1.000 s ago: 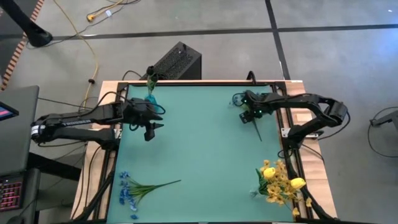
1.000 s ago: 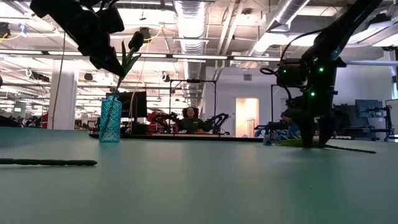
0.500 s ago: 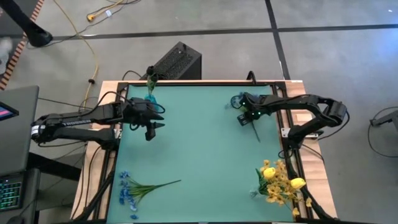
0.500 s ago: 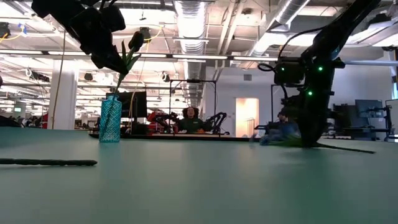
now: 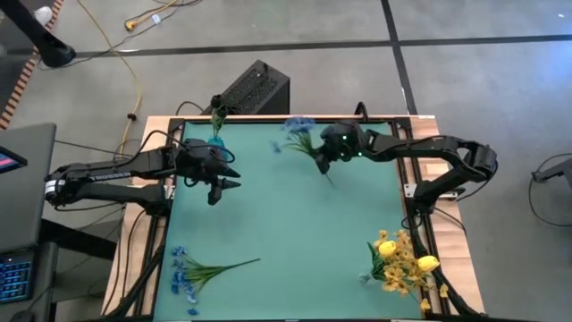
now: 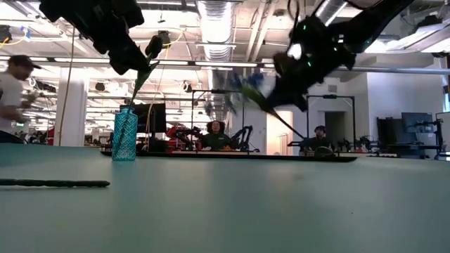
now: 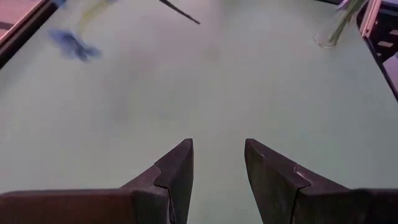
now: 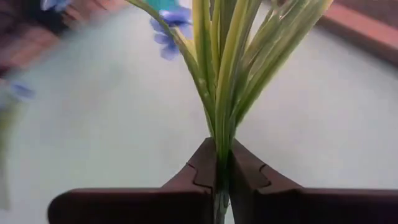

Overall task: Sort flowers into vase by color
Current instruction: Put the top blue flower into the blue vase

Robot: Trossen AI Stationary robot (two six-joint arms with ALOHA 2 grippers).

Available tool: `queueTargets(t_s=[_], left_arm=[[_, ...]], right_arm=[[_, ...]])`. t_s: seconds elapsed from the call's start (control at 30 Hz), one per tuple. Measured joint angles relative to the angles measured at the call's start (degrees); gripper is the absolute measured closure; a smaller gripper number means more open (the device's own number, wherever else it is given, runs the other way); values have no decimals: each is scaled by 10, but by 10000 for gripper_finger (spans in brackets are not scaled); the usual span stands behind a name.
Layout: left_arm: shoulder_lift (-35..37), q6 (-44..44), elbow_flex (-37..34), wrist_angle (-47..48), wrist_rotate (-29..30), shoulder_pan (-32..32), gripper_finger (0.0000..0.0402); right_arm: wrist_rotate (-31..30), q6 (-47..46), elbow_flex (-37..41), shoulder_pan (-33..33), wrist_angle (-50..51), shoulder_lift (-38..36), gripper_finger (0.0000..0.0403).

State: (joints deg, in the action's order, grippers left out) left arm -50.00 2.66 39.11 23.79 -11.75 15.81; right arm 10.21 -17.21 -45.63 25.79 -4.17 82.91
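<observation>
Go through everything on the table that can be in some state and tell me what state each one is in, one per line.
Right gripper: shut on the blue sprig, lifted off the table.
Blue sprig: held by its stems, in the air.
Left gripper: open, empty, above the table.
Blue vase: upright, one dark bud standing in it.
Second blue sprig: lying flat on the mat.
Yellow flowers: standing in a clear vase.

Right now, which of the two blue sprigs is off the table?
The blue sprig clamped in the right gripper, near the far edge. The other blue sprig lies flat at the near-left corner.
</observation>
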Motion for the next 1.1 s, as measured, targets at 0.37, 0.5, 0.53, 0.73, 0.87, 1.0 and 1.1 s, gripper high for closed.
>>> queueTargets(t_s=[0.37,0.5,0.53,0.73,0.87,1.0,1.1], left_arm=[[-5,-4,0,-34,0,-16,270],[-30,-5,0,-99,1,-50,270],[-39,-7,0,-120,3,-60,270],[-114,-25,0,-271,57,-116,270],[-171,-24,0,-404,95,-136,270],[-215,-25,0,-480,139,-144,270],[-240,-23,0,-522,137,-144,270]], right_arm=[[70,21,-1,-35,-235,-1,358],[70,25,-1,-64,-291,-1,357],[70,28,-1,-72,-303,-1,357],[82,44,-1,-112,-357,-1,357],[81,50,-1,-135,-375,-1,356],[82,54,-1,-164,-397,-1,356],[81,62,-1,-184,-417,-1,356]])
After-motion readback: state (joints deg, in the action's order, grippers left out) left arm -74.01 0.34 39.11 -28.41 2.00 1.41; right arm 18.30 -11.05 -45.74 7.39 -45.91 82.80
